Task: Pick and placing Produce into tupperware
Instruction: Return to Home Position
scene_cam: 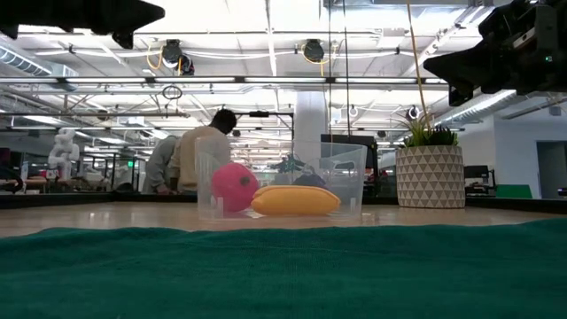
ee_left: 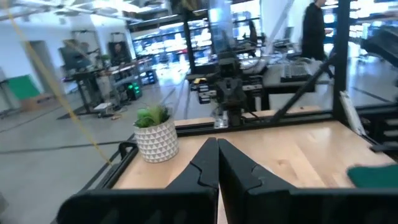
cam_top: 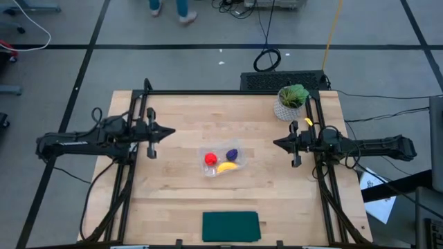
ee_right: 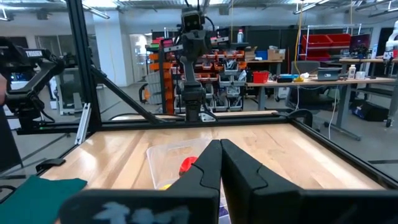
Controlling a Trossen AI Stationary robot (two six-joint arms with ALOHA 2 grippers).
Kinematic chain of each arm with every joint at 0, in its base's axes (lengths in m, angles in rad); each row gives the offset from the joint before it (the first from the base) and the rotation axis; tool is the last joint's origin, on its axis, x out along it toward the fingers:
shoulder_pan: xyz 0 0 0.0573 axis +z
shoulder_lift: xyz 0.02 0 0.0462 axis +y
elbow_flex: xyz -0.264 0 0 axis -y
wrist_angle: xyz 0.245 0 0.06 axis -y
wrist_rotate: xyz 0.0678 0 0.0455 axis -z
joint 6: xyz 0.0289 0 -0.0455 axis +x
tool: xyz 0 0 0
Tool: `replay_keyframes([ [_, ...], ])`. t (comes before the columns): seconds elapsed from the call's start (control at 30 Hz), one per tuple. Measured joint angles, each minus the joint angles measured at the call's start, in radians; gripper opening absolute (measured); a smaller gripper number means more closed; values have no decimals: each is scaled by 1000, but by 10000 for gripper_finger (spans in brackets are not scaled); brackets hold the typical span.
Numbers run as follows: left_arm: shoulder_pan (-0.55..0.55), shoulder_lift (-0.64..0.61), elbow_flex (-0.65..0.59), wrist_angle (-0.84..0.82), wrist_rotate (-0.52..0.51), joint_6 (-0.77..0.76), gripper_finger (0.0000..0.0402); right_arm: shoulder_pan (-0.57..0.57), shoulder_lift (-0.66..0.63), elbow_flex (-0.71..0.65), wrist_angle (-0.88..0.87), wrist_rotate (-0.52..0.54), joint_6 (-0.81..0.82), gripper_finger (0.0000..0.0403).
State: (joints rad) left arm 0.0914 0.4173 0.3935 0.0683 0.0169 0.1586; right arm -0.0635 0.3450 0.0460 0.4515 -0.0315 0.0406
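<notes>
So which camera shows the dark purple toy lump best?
The high view: the dark purple lump lies uncovered in the clear plastic tub. In the low view the yellow curved banana mostly hides it. The right wrist view shows only a bit of it, the left none.

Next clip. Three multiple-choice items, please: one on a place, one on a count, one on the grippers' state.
1. Where is the banana? A) in the clear tub B) on the green mat C) beside the plant
2. How many toy pieces are in the tub? A) one B) two C) three
3. How are the left gripper and right gripper? A) both shut, empty B) both wide open C) left holding the banana
Answers: 1 A, it lies within the tub's walls; 2 C, red ball, banana, purple lump; 3 A, both wrist views show fingers closed together, nothing between.
</notes>
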Motion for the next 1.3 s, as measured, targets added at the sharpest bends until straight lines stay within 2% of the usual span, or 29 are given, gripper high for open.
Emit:
replay_keyframes([
  [0.2, 0, -42, -84, 17, 110, 49, 0, 0, 0, 0, -6, 0, 0, 0],
  [0.37, 0, -46, -130, 47, 114, 50, 0, 0, 0, 0, -8, 0, 0, 0],
  [0.67, -3, -46, -145, -51, 39, 49, 0, 0, 0, 0, -7, -1, 0, 0],
  [0.93, -84, -55, -145, -44, 29, 99, 0, 0, 0, 0, -7, -1, 0, 0],
  [1.13, -129, -101, -145, -83, -45, 127, 0, 0, 0, 0, -7, -1, 0, 0],
  [1.3, -129, -149, -145, -104, -45, 142, 0, 0, 0, 0, -6, -23, 1, 0],
])
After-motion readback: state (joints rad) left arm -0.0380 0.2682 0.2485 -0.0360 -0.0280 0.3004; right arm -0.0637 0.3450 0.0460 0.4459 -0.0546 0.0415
